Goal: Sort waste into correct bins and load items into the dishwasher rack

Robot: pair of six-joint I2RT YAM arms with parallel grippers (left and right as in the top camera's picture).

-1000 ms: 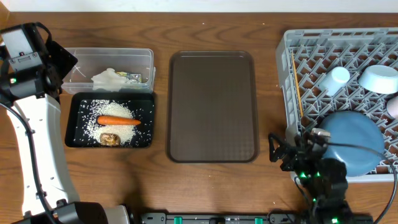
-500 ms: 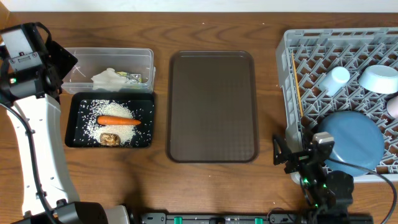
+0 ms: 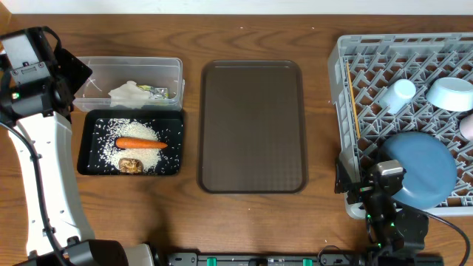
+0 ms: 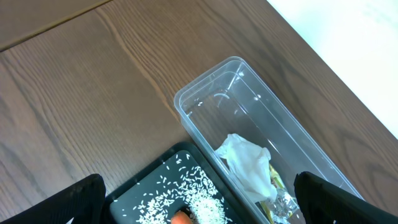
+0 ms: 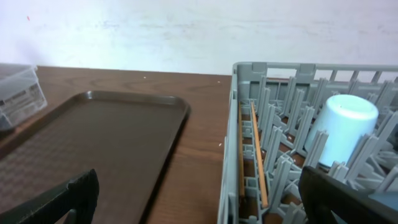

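Note:
Loose rice (image 3: 151,157), an orange carrot (image 3: 140,143) and a brown food lump (image 3: 131,165) lie in the black tray (image 3: 89,164). Crumpled tissue (image 3: 129,92) and a wrapper (image 3: 159,92) sit in the clear tub (image 3: 96,70). The grey rack (image 3: 347,52) holds the blue plate (image 3: 421,166), the bowl (image 3: 449,92), two cups (image 3: 399,94) and chopsticks (image 3: 353,100). My left gripper (image 4: 202,208) hangs open and empty above the tray and tub. My right gripper (image 5: 205,205) is open and empty by the rack's front left corner.
A large brown serving tray (image 3: 251,125) lies bare in the middle of the wooden table. The left arm's white links (image 3: 44,177) run down the table's left side. The rack's tall grey wall (image 5: 227,149) rises just right of the right gripper's centre.
The right arm has risen a little and shifted right, still open. The left arm and all objects are unmoved.

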